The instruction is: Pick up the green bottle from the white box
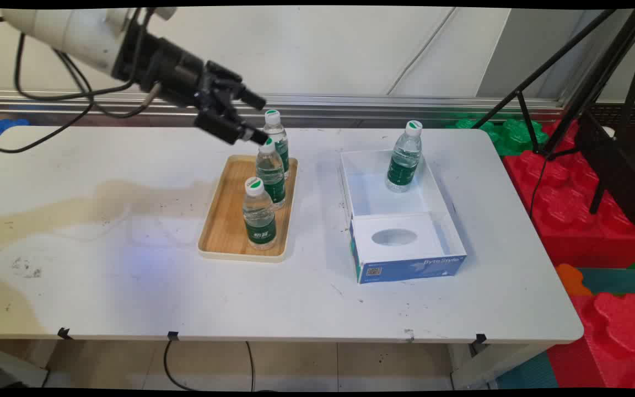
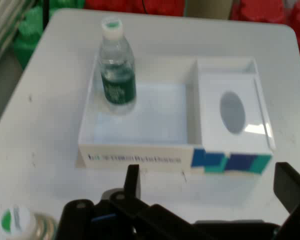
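Observation:
My gripper (image 1: 261,120) hangs open and empty above the far end of a wooden tray (image 1: 222,220), just left of the cap of the farthest bottle (image 1: 276,135). Three water bottles with green labels stand upright in a row on the tray: the far one, a middle one (image 1: 271,173) and a near one (image 1: 258,215). A fourth bottle (image 1: 404,159) stands in the far corner of an open white box (image 1: 405,266). In the hand view the gripper (image 2: 210,185) faces that box (image 2: 135,156) and its bottle (image 2: 117,70), and one tray bottle's cap (image 2: 14,220) shows at bottom left.
The box has a blue front and a white insert with an oval hole (image 1: 393,237) at its near end. Black tripod legs (image 1: 582,105) and red and green foam blocks (image 1: 587,209) stand off the table's right side. Black cables (image 1: 58,96) hang from the arm.

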Action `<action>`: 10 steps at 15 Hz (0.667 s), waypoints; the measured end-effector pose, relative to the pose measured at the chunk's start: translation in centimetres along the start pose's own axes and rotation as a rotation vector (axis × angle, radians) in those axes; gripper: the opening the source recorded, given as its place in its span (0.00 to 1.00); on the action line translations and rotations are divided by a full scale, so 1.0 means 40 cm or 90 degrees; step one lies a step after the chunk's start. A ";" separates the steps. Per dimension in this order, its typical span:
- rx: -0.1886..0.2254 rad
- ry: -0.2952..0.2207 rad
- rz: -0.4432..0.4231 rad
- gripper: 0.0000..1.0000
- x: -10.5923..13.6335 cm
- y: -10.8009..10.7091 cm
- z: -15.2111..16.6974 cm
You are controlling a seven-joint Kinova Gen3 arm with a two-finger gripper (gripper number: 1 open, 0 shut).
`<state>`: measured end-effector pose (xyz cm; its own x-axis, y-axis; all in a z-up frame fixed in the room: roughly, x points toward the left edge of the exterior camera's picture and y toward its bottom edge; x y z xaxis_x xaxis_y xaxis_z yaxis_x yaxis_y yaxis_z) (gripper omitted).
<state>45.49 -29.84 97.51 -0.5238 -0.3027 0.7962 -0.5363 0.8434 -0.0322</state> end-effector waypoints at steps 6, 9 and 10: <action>0.011 0.014 0.000 1.00 0.071 -0.035 0.127; 0.010 0.013 -0.004 1.00 0.090 -0.044 0.195; 0.009 0.011 -0.005 1.00 0.098 -0.047 0.225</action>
<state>38.48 -36.60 95.23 -0.5074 -0.3016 0.8072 -0.5502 0.8343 -0.0342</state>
